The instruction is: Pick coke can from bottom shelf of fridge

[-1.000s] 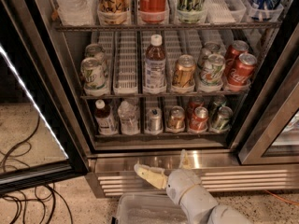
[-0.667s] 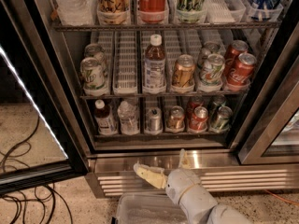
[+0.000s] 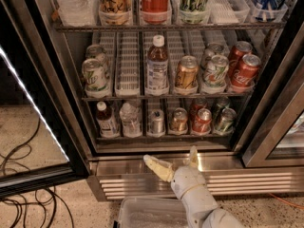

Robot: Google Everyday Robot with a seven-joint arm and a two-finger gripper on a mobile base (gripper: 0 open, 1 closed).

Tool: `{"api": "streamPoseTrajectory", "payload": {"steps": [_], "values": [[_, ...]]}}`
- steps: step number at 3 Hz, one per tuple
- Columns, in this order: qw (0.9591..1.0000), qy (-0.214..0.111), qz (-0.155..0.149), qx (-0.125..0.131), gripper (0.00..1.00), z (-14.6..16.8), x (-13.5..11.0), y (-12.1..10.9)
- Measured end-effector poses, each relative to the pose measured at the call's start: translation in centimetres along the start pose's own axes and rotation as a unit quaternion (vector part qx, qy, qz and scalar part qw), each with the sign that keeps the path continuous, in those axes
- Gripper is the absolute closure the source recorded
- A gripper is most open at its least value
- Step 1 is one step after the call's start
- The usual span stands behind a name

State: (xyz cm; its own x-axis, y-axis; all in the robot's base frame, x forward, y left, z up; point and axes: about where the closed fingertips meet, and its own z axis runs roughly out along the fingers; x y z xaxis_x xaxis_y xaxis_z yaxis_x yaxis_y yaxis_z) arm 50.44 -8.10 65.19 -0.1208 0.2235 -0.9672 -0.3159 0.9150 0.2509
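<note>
Six drinks line the front of the bottom shelf (image 3: 161, 137), a dark wire rack with white slotted dividers and a metal front rail, inside the large glass-door fridge (image 3: 71, 89) before you. From the left you see a dark bottle with a white cap (image 3: 105, 120), a clear plastic water bottle (image 3: 129, 120), a plain silver can (image 3: 156, 122), a bronze-coloured can (image 3: 179, 121), the short red aluminium coke can (image 3: 202, 121) with its silver top, and a green-and-silver can (image 3: 224, 121) at the right end. The coke can stands upright, just beside the bronze-coloured can on one side and the green-and-silver can on the other; a second red can (image 3: 196, 107) stands close behind it. The front rail crosses low in front of all six. Your gripper (image 3: 175, 161), two pale fingers on a white wrist, hangs below the shelf in front of the ribbed stainless steel base panel (image 3: 247, 182), roughly under the bronze-coloured can and apart from the coke can. Its jaws are spread wide and hold nothing. A clear plastic bin (image 3: 142, 213) sits on the floor beneath the arm, and black cables (image 3: 21, 194) lie on the speckled floor to the left, by the open black-framed door (image 3: 42, 177)
</note>
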Motion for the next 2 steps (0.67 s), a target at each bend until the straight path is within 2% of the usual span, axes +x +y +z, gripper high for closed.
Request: {"api": "streamPoseTrajectory", "payload": {"steps": [1,2], "values": [[0.9980,-0.036,-0.032,0.042,0.00,1.1,-0.8,-3.3],[0.9937,-0.039,-0.075,0.074,0.00,1.5,-1.0,-5.9]]}}
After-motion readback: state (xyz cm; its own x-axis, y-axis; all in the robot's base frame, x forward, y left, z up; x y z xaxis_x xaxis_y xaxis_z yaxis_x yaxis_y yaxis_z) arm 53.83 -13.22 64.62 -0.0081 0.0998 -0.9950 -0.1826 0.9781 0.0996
